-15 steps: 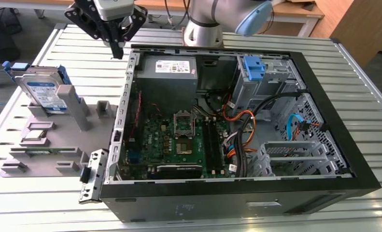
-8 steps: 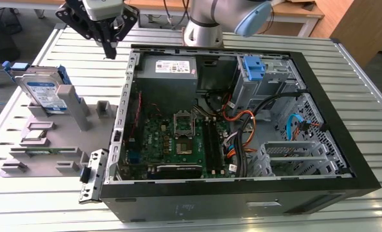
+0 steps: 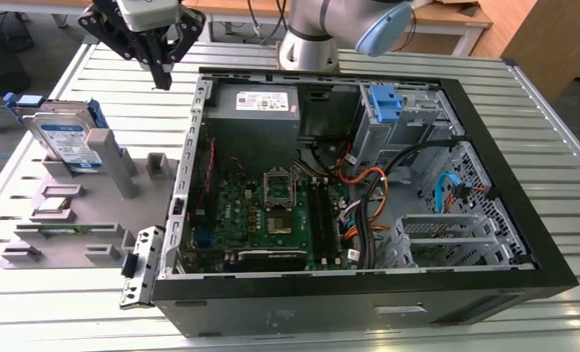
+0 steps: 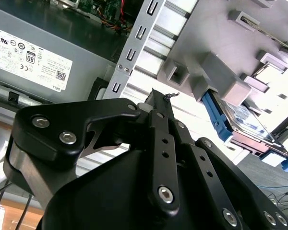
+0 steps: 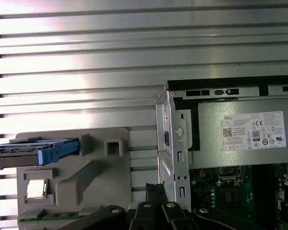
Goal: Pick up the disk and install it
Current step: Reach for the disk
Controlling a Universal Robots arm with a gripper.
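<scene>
The disk (image 3: 67, 139) stands on edge in a grey holder (image 3: 84, 235) on the exterior view's left, silver with a white-and-blue label and blue side rails. Both wrist views catch it too: the disk (image 4: 245, 122) leaning in its slot, and the disk (image 5: 26, 151) edge-on with a blue rail end. My gripper (image 3: 160, 76) hangs above the table between the holder and the open computer case (image 3: 368, 286), behind and to the right of the disk and apart from it. Its black fingers (image 4: 159, 103) are shut together on nothing, as my gripper (image 5: 156, 188) also shows.
The case lies open on a slatted metal table (image 3: 104, 66). Inside are a grey power-supply box (image 3: 255, 103), a motherboard (image 3: 270, 213), cables, and a bare blue bracket (image 3: 385, 103) in the drive cage. The holder also carries small parts (image 3: 55, 209). The arm's base (image 3: 309, 44) stands behind the case.
</scene>
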